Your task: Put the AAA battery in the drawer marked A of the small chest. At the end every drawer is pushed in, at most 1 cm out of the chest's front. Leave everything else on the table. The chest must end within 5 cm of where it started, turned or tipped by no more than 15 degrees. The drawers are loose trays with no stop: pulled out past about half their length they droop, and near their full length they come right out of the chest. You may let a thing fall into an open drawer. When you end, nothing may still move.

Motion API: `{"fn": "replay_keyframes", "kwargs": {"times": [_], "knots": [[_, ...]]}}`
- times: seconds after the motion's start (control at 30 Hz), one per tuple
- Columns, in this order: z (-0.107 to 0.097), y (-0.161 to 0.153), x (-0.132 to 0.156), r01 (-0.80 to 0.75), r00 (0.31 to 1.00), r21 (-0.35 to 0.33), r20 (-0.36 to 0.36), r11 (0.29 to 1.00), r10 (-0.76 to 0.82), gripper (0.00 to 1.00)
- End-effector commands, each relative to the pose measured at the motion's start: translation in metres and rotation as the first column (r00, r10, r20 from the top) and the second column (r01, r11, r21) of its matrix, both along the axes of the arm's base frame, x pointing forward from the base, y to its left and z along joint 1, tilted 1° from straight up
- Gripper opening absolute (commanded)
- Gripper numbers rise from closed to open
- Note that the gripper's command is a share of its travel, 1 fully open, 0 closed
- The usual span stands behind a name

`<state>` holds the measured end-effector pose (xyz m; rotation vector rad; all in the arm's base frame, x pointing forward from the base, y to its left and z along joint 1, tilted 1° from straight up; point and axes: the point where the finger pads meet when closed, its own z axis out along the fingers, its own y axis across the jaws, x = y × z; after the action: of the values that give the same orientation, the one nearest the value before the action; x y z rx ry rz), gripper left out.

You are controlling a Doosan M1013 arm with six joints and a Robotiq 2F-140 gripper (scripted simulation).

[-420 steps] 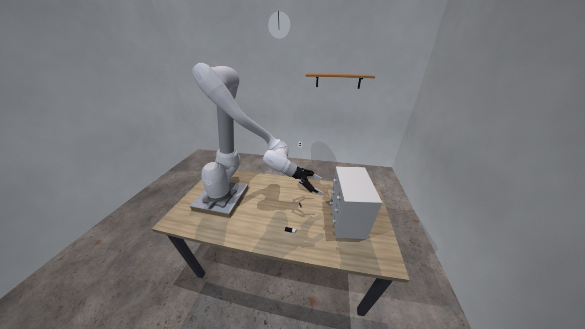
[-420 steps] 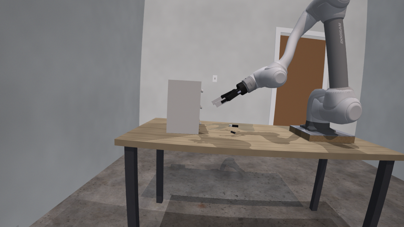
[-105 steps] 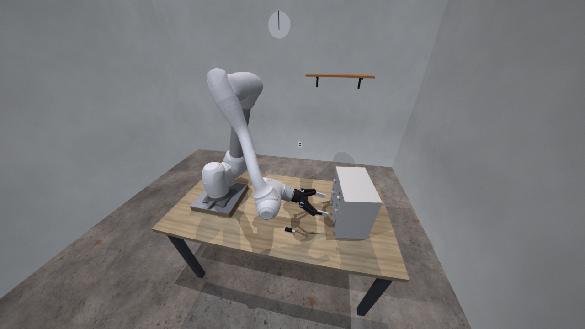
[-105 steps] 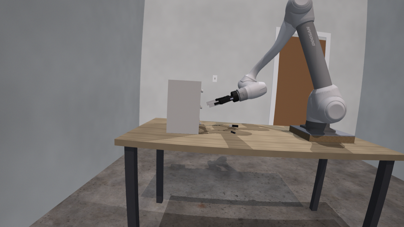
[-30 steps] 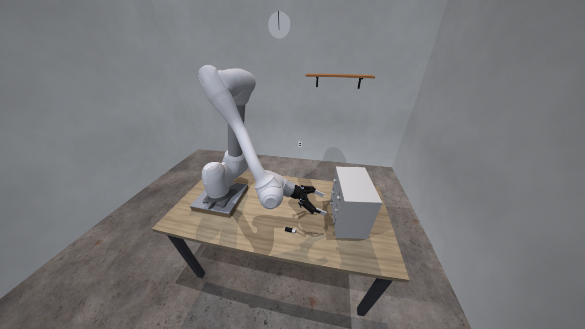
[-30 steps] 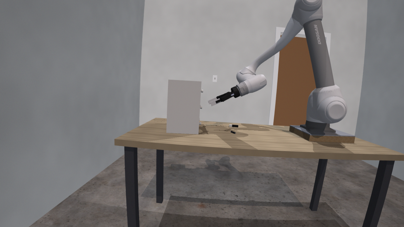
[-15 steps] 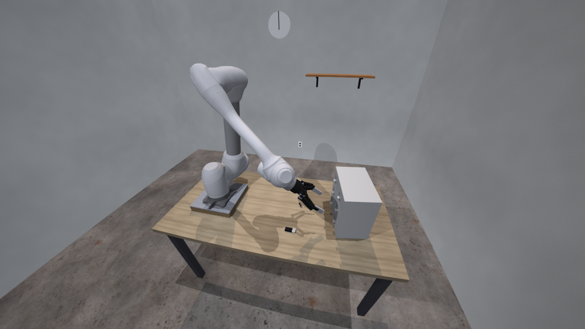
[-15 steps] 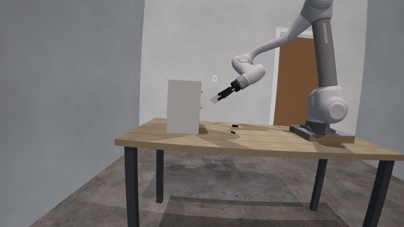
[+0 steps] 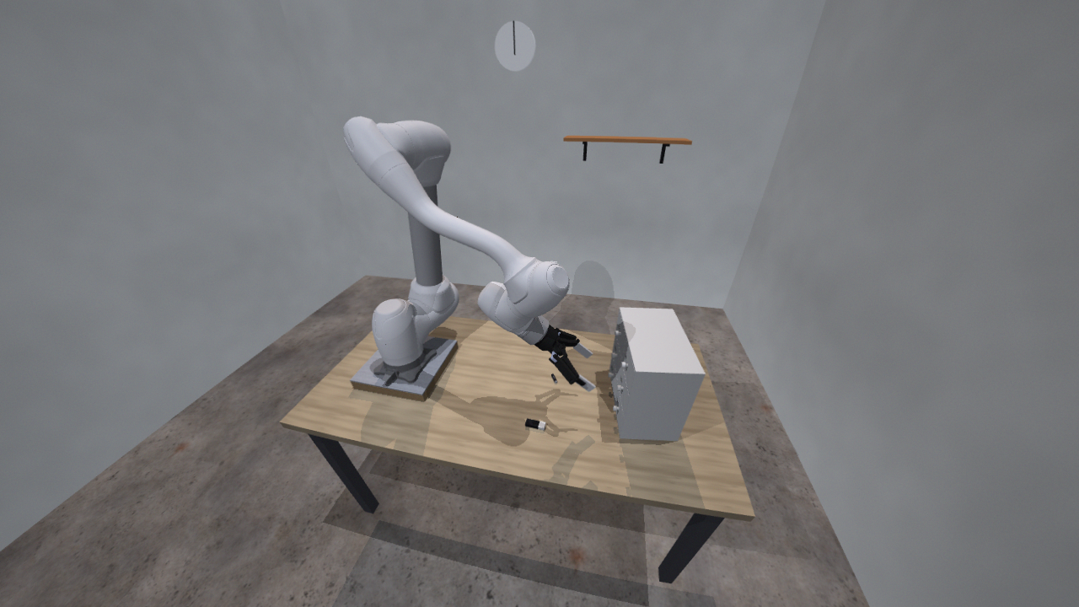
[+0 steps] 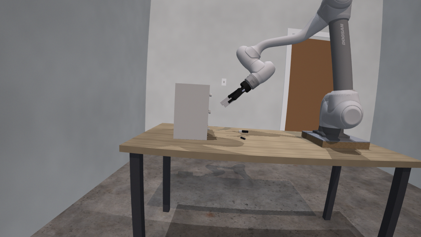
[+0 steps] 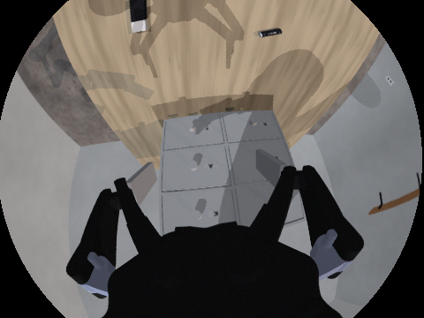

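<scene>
one battery (image 9: 554, 378) (image 10: 242, 138) (image 11: 269, 33) lies apart from the chest (image 9: 660, 377) (image 10: 191, 111) (image 11: 194, 170), near the open tool (image 9: 585, 368) (image 10: 225, 102) (image 11: 205, 165).

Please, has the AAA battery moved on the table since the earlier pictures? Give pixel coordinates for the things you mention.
No. The AAA battery (image 9: 554, 378) (image 10: 242, 138) (image 11: 269, 33) lies in the same place relative to the chest (image 9: 657, 377) (image 10: 191, 112) (image 11: 194, 170).
</scene>
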<state>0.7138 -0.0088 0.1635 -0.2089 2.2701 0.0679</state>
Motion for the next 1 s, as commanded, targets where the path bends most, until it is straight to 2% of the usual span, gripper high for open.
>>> {"fn": "replay_keyframes", "kwargs": {"times": [0.0, 0.27, 0.53, 0.77, 0.83, 0.97], "knots": [[0.003, -0.001, -0.003, -0.011, 0.998, 0.003, -0.068, 1.000, 0.011, 1.00], [0.007, -0.001, -0.007, -0.011, 0.993, -0.005, -0.119, 1.000, 0.010, 1.00], [0.015, -0.003, -0.015, -0.011, 0.978, -0.022, -0.209, 1.000, 0.006, 1.00], [0.027, -0.005, -0.027, -0.016, 0.936, -0.048, -0.351, 0.999, -0.002, 1.00], [0.027, -0.005, -0.027, -0.016, 0.936, -0.048, -0.351, 0.999, -0.002, 1.00], [0.036, -0.007, -0.037, -0.022, 0.890, -0.067, -0.455, 0.998, -0.011, 1.00]]}}
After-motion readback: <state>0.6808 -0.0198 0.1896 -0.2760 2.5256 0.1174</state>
